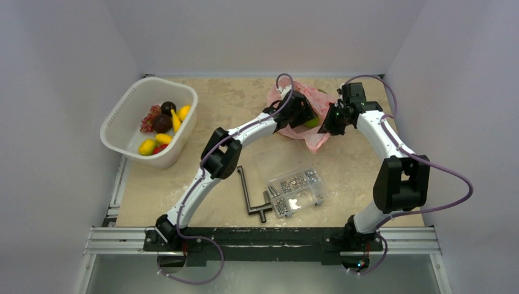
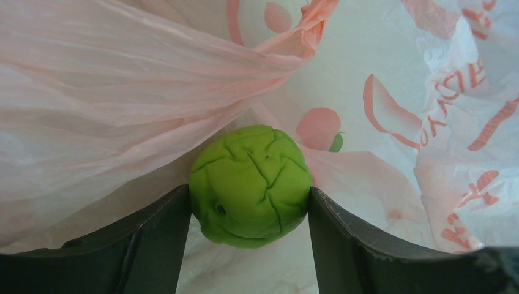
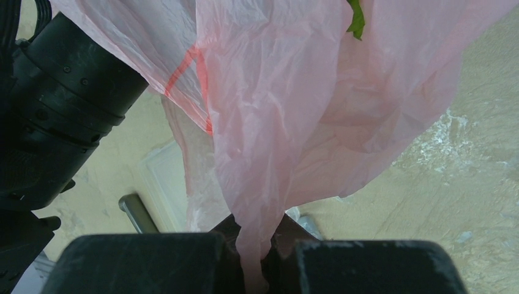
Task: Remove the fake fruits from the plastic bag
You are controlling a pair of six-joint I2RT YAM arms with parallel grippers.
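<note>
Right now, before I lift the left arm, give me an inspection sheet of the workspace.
Surface: beige mottled table; no spills seen.
Job's things: pink plastic bag at the far side, green fruit inside it; other fruits in the white basket.
Clutter: clear compartment box of screws; black tool beside it.
Grippers: left gripper shut on the green fruit; right gripper shut on the bag.
Cables: purple cables along both arms; no snag seen.
Surroundings: plain walls; metal rail at the near edge.
</note>
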